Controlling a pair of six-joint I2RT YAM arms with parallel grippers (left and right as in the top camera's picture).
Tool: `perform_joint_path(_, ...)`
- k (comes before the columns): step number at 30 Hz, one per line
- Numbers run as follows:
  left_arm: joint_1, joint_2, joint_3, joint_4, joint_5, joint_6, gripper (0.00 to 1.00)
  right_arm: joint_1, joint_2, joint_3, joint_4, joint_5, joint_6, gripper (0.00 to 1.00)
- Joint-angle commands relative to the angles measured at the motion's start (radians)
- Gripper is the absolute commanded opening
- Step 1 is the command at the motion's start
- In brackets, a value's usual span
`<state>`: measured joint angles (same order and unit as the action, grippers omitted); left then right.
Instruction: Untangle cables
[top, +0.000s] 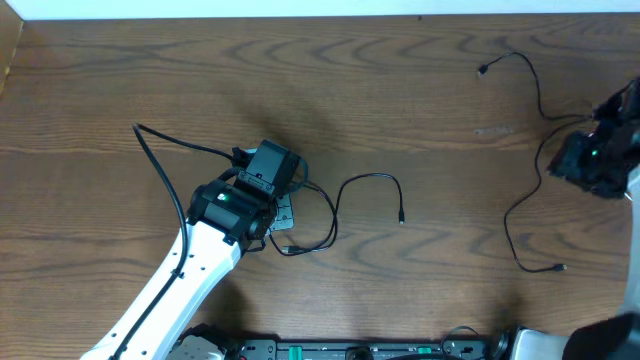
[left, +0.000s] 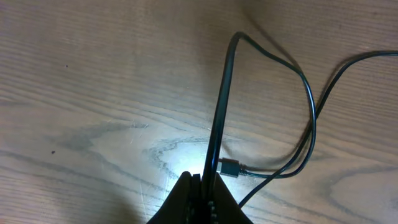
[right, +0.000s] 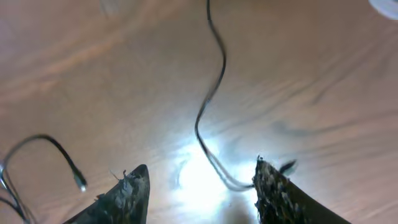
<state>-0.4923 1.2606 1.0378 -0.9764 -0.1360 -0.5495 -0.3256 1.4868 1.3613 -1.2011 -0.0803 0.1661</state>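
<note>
Pinching a black cable (left: 221, 112) left of centre, the left gripper (left: 200, 179) is closed on it, likely to draw it clear. The right gripper (right: 200, 167), spread wide, straddles the second cable (right: 210, 96) at far right.

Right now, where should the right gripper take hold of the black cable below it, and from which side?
Take the cable at its curve, under the open right gripper, coming straight down from above. There it rests flat on the table, a single strand with nothing crossing it.
</note>
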Motion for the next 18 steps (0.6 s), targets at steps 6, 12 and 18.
perform_joint_path(6, 0.005, -0.005, 0.006, -0.003, -0.003, -0.005, 0.08, 0.006, 0.015, -0.301, 0.118, -0.023, 0.117, 0.61)
perform_joint_path(12, 0.005, -0.005, 0.006, -0.003, -0.002, -0.005, 0.08, 0.006, 0.015, -0.485, 0.484, -0.024, 0.163, 0.58)
perform_joint_path(18, 0.005, -0.005, 0.006, -0.002, 0.02, -0.005, 0.08, 0.006, 0.017, -0.603, 0.701, -0.014, 0.249, 0.54)
